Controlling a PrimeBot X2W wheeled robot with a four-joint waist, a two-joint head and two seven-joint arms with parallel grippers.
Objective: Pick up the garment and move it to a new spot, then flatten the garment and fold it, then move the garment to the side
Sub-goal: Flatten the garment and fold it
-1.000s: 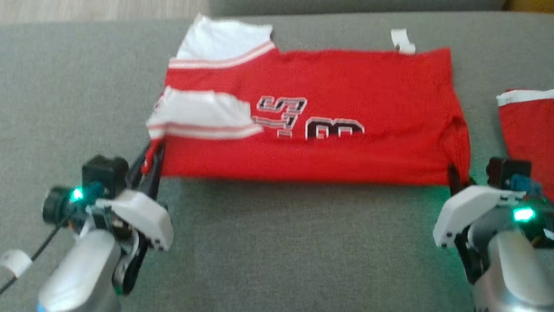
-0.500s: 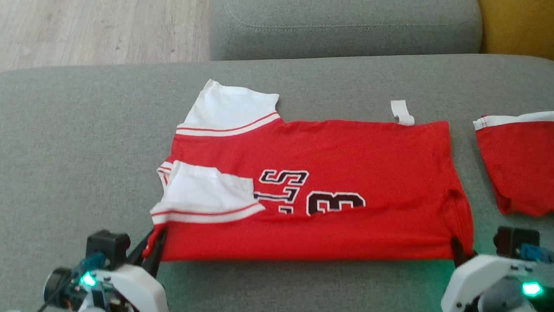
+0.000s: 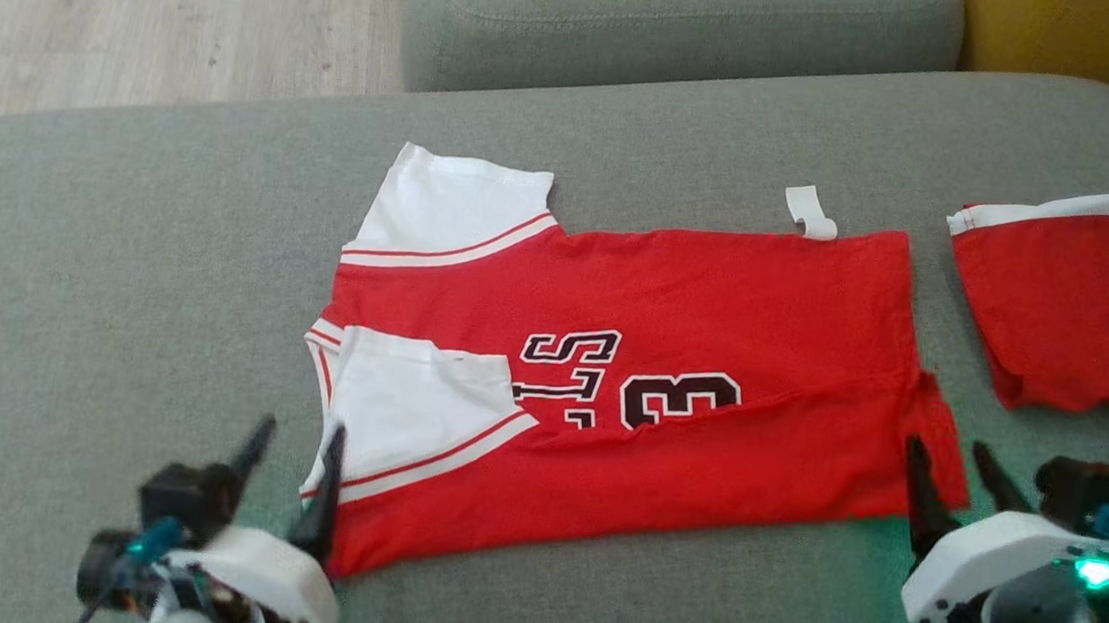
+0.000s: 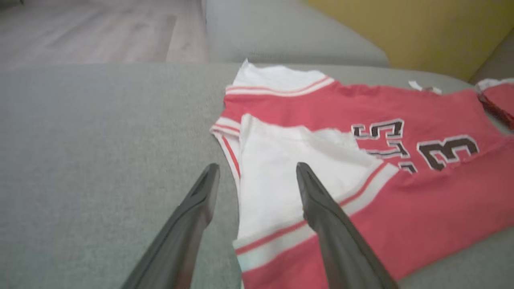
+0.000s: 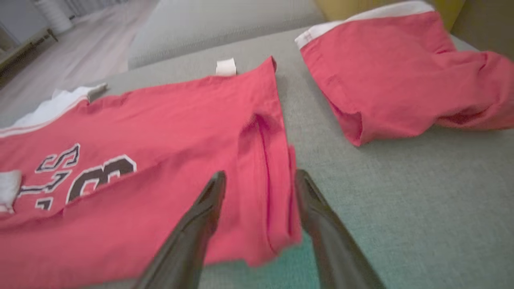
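left gripper [image 3: 300,430] and right gripper [image 3: 946,448] gape beside the garment [image 3: 697,294]

**Red, white and grey**

The garment [image 3: 716,296] is bright red. Its short sleeves [image 3: 416,400] are white, with red and white stripes along the edge. The letters [image 3: 572,346] and the number [image 3: 677,400] are black with a thin white line around them. A little tag [image 3: 810,213] is white. The shorts [image 3: 1067,306] are red too, with one white band. The sofa [image 3: 117,263] is plain grey. The floor [image 3: 140,4] is pale wood. The left gripper [image 3: 300,427] and the right gripper [image 3: 946,446] have dark fingers and white shells. A green light [image 3: 1094,573] glows on the right one.
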